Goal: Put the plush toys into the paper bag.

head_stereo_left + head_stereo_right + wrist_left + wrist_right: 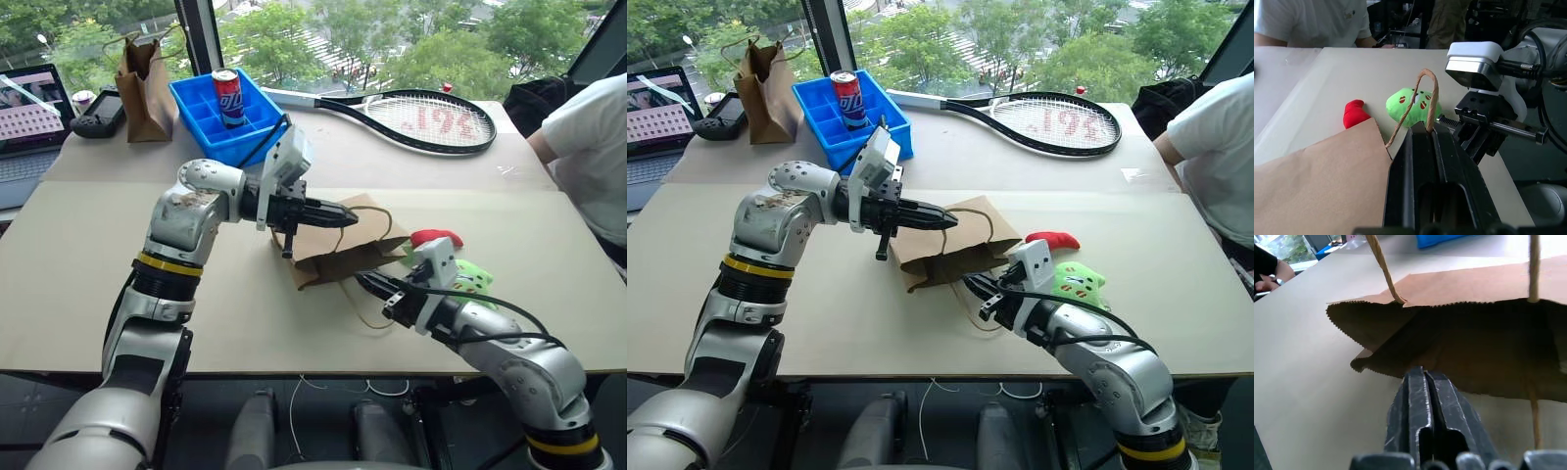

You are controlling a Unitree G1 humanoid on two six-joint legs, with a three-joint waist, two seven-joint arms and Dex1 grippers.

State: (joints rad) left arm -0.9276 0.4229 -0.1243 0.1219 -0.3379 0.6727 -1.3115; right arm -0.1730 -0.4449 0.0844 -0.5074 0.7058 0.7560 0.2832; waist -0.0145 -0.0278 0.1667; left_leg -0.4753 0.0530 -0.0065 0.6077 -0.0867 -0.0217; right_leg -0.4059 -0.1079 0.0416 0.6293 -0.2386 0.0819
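The left gripper [1426,128] has its black jaws pressed together on the twisted tan loop handle [1426,93] of the brown paper bag [1322,181], whose upper edge is lifted off the pale worktop [1352,73]. Beyond the bag's edge the red chili plush [1354,113] and the round lime-green plush [1410,104] lie side by side on the worktop, just apart, the green one partly crossed by the handle. The right gripper [1442,121] reaches in close to the rim of the bag's open mouth under its white wrist housing, and a person in a white shirt [1317,22] sits at the worktop's right end.
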